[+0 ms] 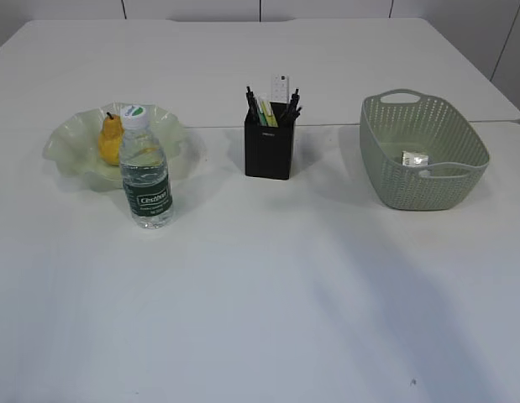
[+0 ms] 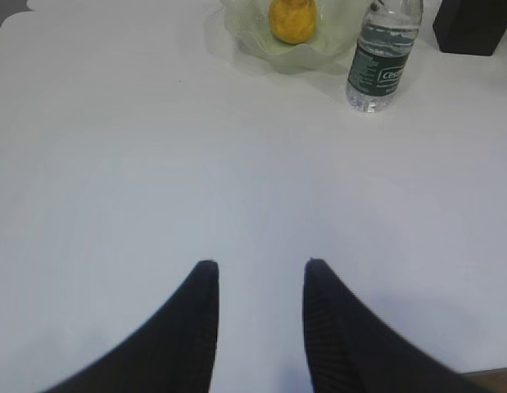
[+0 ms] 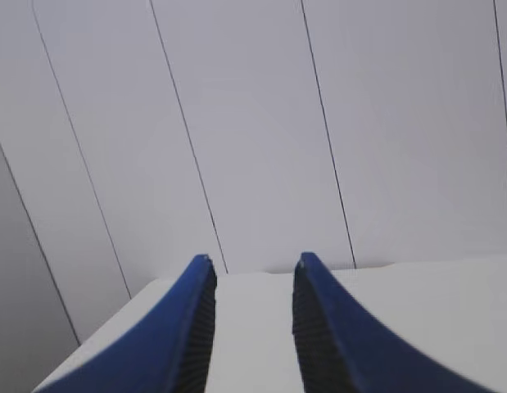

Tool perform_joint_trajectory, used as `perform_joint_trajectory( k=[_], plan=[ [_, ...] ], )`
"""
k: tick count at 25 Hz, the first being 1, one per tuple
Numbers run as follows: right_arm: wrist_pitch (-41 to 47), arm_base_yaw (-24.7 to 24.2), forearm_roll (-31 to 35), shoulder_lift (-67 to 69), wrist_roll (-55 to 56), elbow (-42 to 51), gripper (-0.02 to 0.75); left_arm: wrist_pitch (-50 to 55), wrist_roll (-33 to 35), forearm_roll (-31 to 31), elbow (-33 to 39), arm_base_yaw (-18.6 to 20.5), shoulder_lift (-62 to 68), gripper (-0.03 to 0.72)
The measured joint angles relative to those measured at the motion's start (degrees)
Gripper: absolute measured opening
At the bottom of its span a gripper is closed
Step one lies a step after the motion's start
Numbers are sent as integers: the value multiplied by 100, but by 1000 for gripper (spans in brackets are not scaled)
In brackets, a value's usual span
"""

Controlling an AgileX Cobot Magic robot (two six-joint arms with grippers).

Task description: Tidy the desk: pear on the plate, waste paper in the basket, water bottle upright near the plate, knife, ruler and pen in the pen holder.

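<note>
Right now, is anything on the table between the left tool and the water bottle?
Nothing visible. Bare table lies between the left tool and the upright water bottle, which stands beside the plate.

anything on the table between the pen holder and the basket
Nothing: in the exterior view the stretch of white table between the black pen holder and the green basket is bare.
</note>
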Motion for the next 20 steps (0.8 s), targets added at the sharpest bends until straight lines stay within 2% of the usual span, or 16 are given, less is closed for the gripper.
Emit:
perform_joint_trajectory(
  k=[4, 15, 20],
  plan=[
    [232, 0, 492, 112, -422, 0, 244, 0, 0, 0, 0, 0, 0, 240],
    [1561, 23, 2211, 121, -2928, 0, 244, 0, 0, 0, 0, 0, 0, 240],
    [2306, 385, 3557, 121, -5337, 0, 244, 0, 0, 0, 0, 0, 0, 240]
  ],
)
